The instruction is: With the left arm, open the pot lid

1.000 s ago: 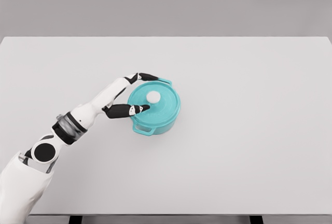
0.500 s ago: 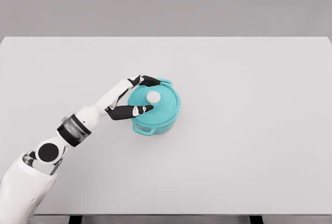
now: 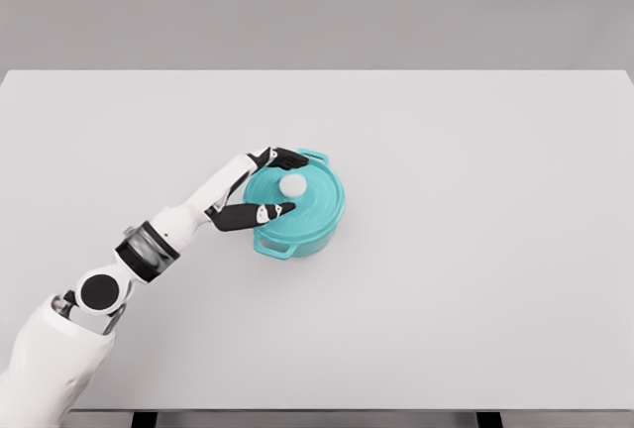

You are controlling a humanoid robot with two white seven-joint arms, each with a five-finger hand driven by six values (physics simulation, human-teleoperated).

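Lid (image 3: 297,195) sits rigid, smooth, likely slippery on teal pot (image 3: 309,235); left hand (image 3: 256,186), fingers spread and empty, should pinch the white knob (image 3: 292,184).

1. You face a plain white table (image 3: 475,279) that fills most of the head view.
2. A teal pot (image 3: 302,220) stands on it, left of centre, its lid (image 3: 307,200) on top.
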